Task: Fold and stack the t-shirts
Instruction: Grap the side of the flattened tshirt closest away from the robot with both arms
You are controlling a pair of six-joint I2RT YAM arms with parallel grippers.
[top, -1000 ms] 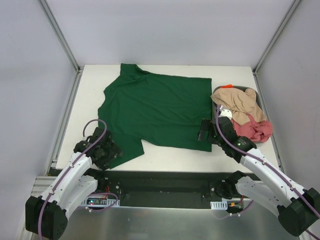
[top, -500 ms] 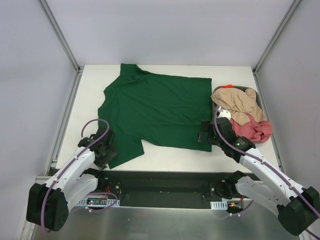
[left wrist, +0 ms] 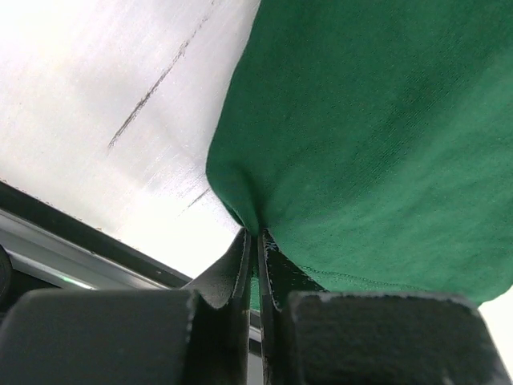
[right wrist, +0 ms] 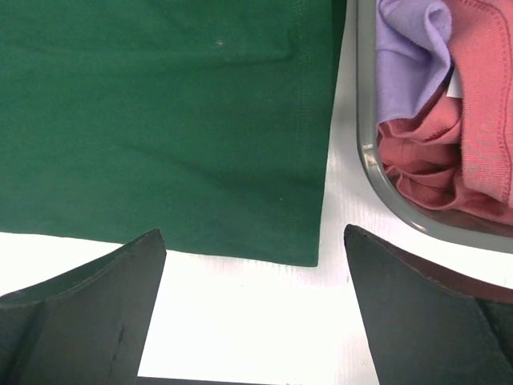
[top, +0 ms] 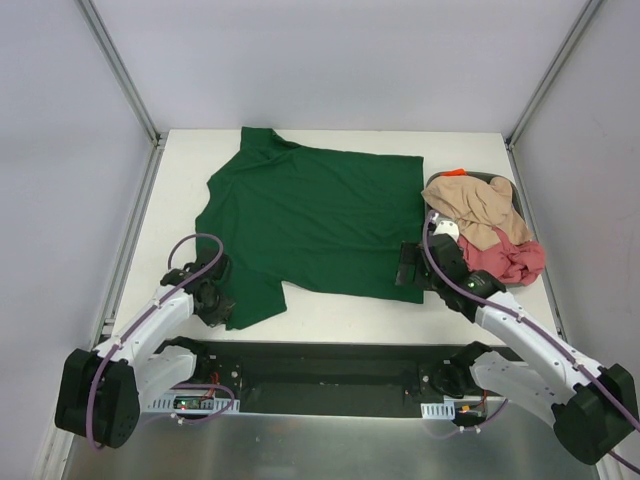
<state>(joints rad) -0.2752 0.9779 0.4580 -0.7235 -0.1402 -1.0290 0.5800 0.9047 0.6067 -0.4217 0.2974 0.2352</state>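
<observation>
1. Left gripper [left wrist: 256, 233] has just pressed together on the near-left edge of the green t-shirt [top: 310, 215]. A second ago it stood spread beside that edge. The wrist view shows a small tuck of green cloth pinched between the closed fingers.
2. Green t-shirt lies spread flat across the middle of the desk [top: 340, 315], not shifted over the last second and no fold made yet.
3. Right gripper [right wrist: 252, 237] stays spread wide above the shirt's near-right hem corner, holding nothing.
4. Judgement: one corner is secured and the other is not, so the first fold likely waits on the right side closing.
5. Far right, a grey bin [right wrist: 365, 160] holds the beige t-shirt [top: 480, 205] and pink-red t-shirt [top: 510, 262] in a heap, with purple cloth [right wrist: 409, 56] beside them. All are unfolded.
</observation>
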